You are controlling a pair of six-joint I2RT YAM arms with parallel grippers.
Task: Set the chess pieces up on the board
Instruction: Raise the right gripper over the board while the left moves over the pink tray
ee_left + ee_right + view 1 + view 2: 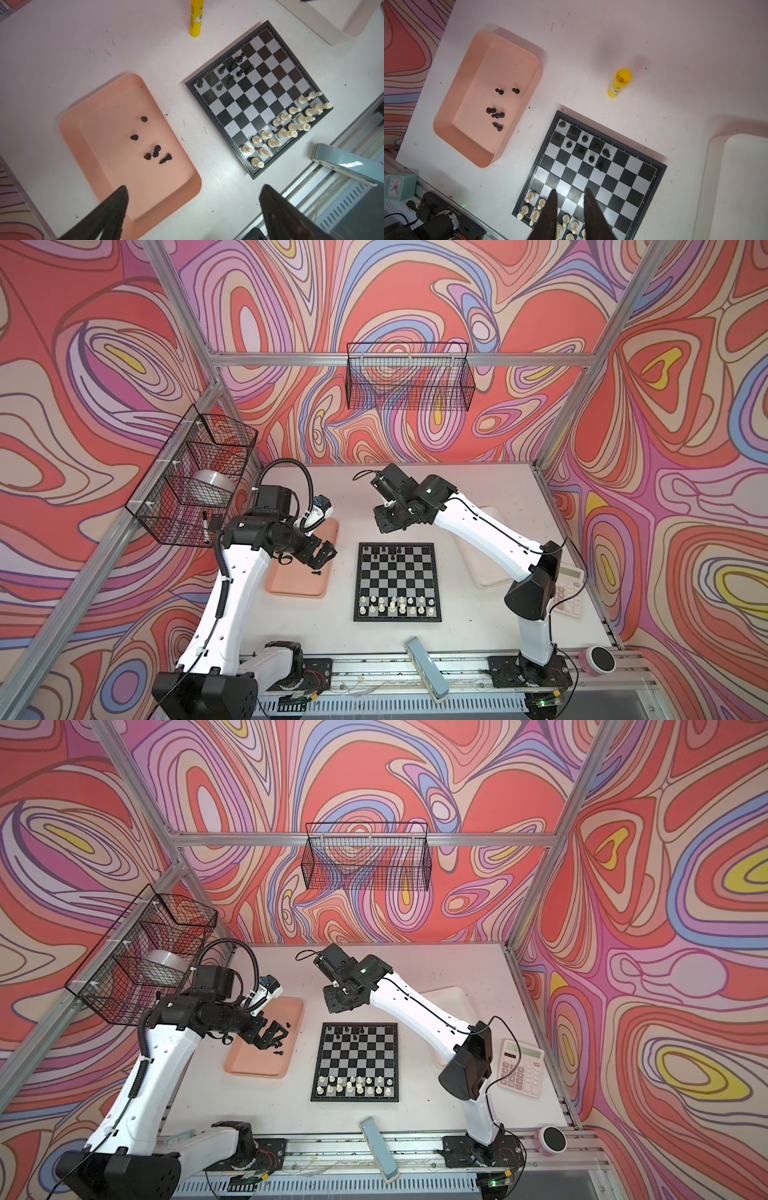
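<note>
1. Looking through the left wrist view, you find the left hand (194, 187) empty, fingers wide apart above the pink tray (68, 133).
2. Your right hand (570, 190) has its fingers narrowly apart, nothing between them.
3. Six loose black pieces (155, 154) lie in that tray; in a top view the left hand (322, 556) covers most.
4. The board (397, 580) sits on the surface (478, 626) beside the tray: placed black pieces (585, 138) at its far end, cream-white pieces (286, 134) at its near end.
5. Only the wrist views show the yellow glue stick (619, 83), upright past the black end; only the top views show the calculator (521, 1067).
</note>
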